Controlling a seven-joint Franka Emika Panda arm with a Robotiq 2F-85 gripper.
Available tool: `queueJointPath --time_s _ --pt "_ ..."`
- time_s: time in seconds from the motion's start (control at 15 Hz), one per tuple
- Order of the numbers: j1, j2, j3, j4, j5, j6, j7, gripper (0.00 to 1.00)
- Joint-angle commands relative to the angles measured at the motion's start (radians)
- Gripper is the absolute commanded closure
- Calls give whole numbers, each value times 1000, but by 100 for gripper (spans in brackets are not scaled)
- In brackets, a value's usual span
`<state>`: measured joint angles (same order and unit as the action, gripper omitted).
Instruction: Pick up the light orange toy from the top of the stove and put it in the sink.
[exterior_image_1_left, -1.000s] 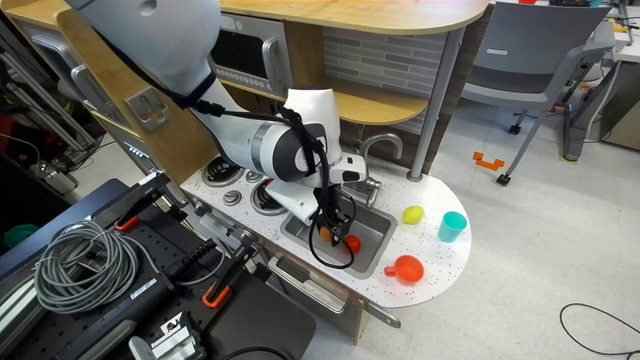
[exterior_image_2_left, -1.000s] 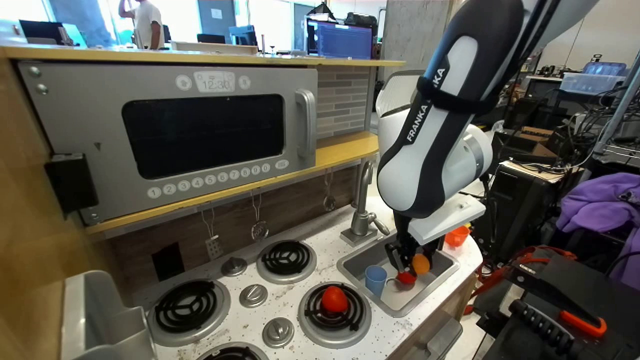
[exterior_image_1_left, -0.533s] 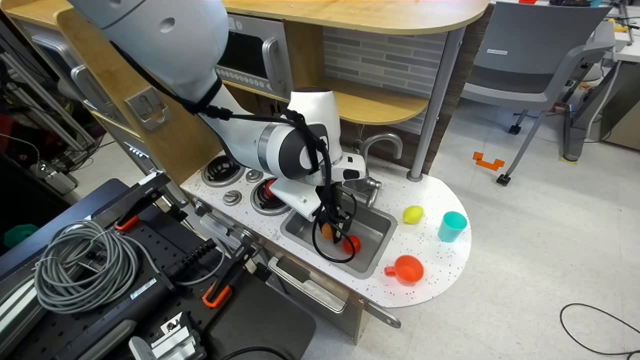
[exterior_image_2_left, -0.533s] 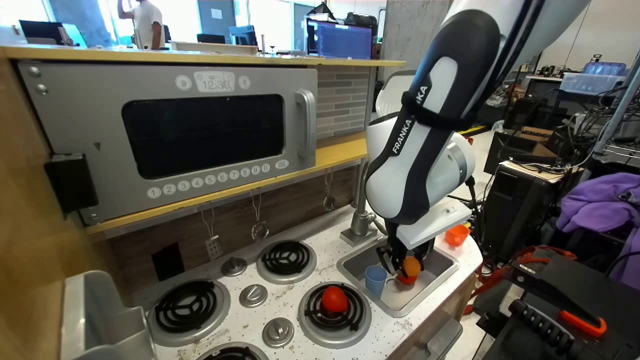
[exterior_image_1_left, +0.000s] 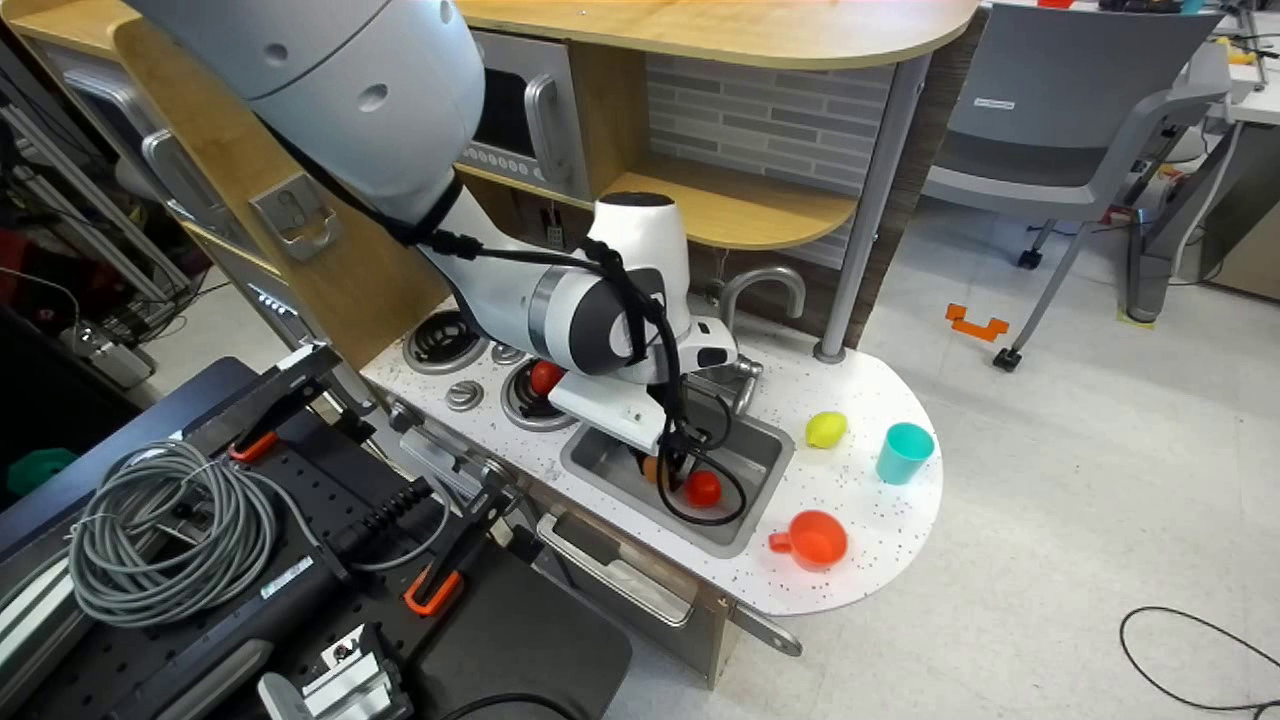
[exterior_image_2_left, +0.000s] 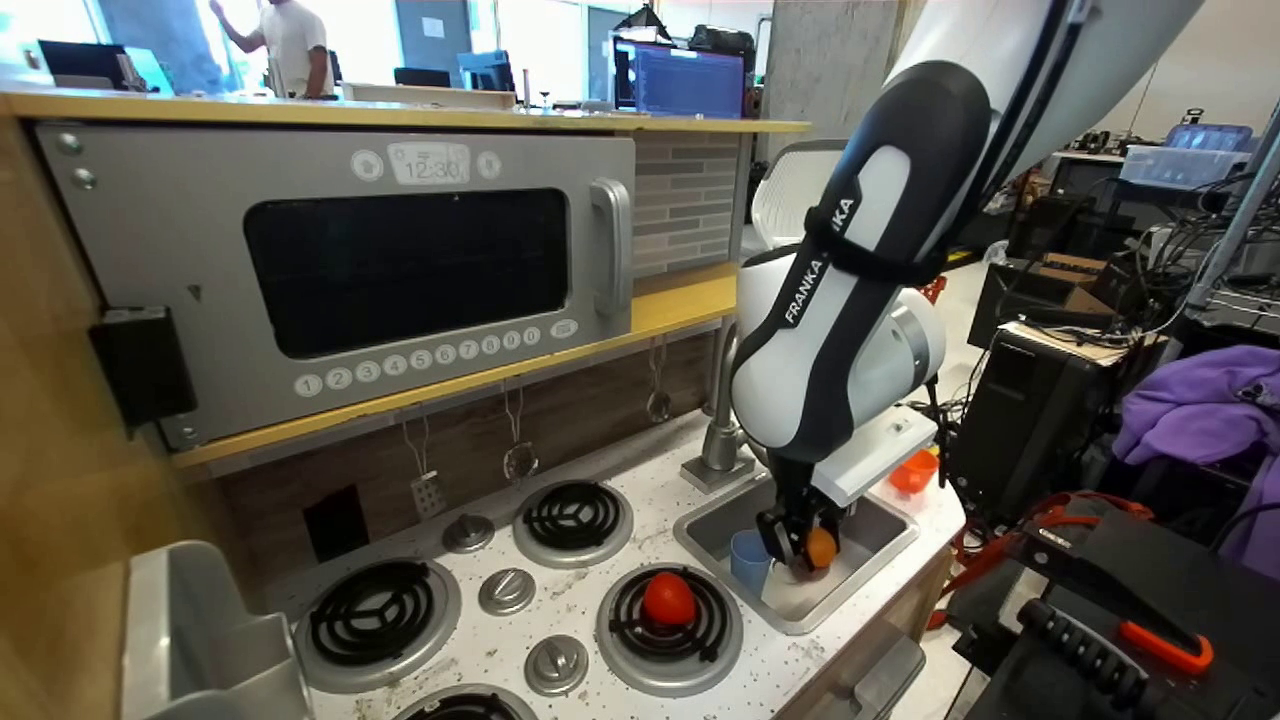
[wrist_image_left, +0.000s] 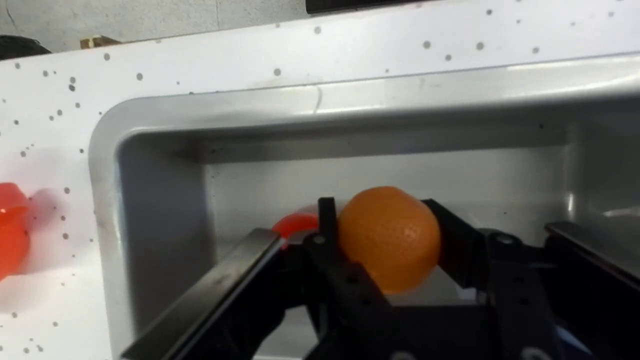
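Note:
The light orange toy (wrist_image_left: 389, 240) is a round orange ball. My gripper (wrist_image_left: 378, 202) is shut on it, with one black finger against each side. In both exterior views the toy (exterior_image_1_left: 652, 470) (exterior_image_2_left: 821, 547) is low within the outline of the grey sink (exterior_image_1_left: 768, 470). The sink's rim also shows in the wrist view (wrist_image_left: 107, 175). I cannot tell whether the toy touches the sink floor. A red toy (exterior_image_1_left: 703, 488) lies in the sink beside the held toy, partly hidden by a finger in the wrist view. The stove (exterior_image_2_left: 615, 655) has another red toy (exterior_image_2_left: 669, 598) on a burner.
A blue cup (exterior_image_2_left: 750, 560) stands in the sink on the stove side. The faucet (exterior_image_2_left: 722, 440) rises behind the sink. A red-orange cup (exterior_image_1_left: 815, 540), a yellow lemon (exterior_image_1_left: 826, 429) and a teal cup (exterior_image_1_left: 904, 452) are on the counter past the sink.
The gripper, still holding the orange toy, has shifted a little toward the blue cup and then lower into the sink. The red toy in the sink is now mostly hidden in an exterior view.

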<state>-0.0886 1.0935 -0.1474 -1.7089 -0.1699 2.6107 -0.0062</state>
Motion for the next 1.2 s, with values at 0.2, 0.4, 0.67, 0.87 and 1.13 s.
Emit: queueJointPath --time_s 0.2,0.4,0.67,0.87,1.13 --pt "-85 34 67 26 -25 -1 -258 80" --pt "-87 40 67 29 -33 0 -315 80" --pt "-75 43 68 27 -41 2 -352 80" --pt "-63 51 68 32 -56 0 -359 80" --pt "-58 54 72 34 -75 -7 -362 22"
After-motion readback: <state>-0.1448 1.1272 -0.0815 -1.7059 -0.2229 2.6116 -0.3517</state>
